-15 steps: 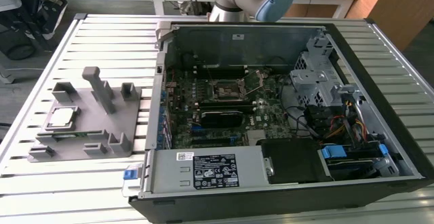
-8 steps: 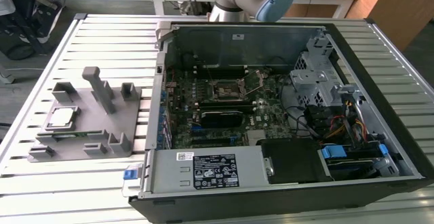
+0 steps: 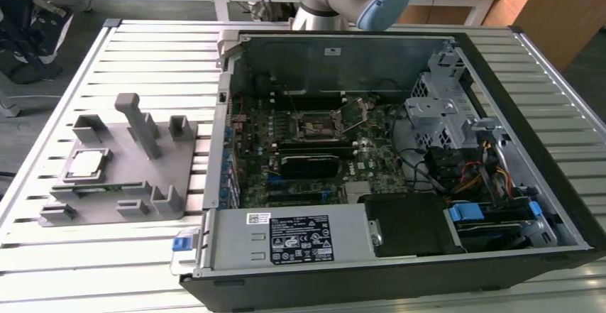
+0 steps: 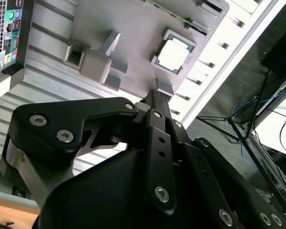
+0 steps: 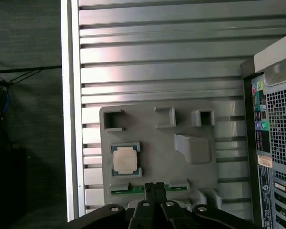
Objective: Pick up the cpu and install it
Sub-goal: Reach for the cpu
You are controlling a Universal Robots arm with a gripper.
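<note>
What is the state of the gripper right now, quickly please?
Gripper: closed, holding nothing; the cpu lies in its grey holder.

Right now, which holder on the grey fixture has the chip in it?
The square-framed holder at the exterior view's left edge; only it cradles the silver cpu.

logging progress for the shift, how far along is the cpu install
Nothing looks done yet. The cpu lies in its grey holder, untouched. The gripper hangs near the holder, fingers shut and empty. Pickup and seating in the motherboard socket are both left; the socket looks empty.
</note>
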